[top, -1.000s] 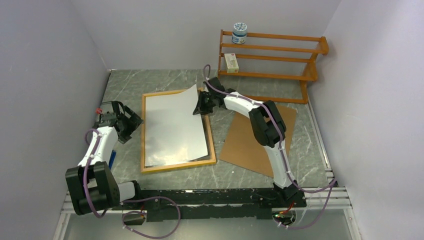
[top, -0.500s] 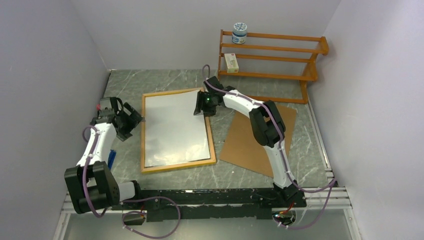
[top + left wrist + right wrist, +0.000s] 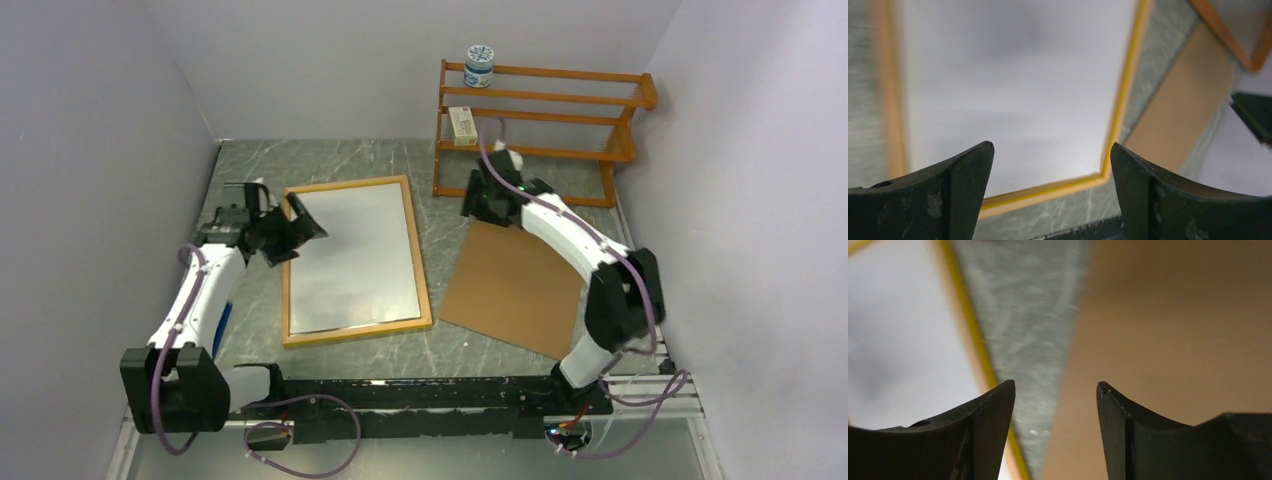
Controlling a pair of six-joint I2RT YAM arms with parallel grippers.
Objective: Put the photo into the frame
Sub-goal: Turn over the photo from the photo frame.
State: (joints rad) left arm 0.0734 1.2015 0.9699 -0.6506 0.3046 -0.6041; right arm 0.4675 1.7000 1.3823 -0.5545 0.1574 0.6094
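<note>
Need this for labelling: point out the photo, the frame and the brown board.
photo (image 3: 350,255), top external view, middle of its white back.
frame (image 3: 358,331), top external view, middle of its near rail.
brown board (image 3: 515,285), top external view, its bare middle.

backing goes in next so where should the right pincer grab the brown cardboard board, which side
Probably its far-left corner, from the frame side: the cardboard board lies flat and thin on the table, and that corner is bare, nearest the open right pincer.
</note>
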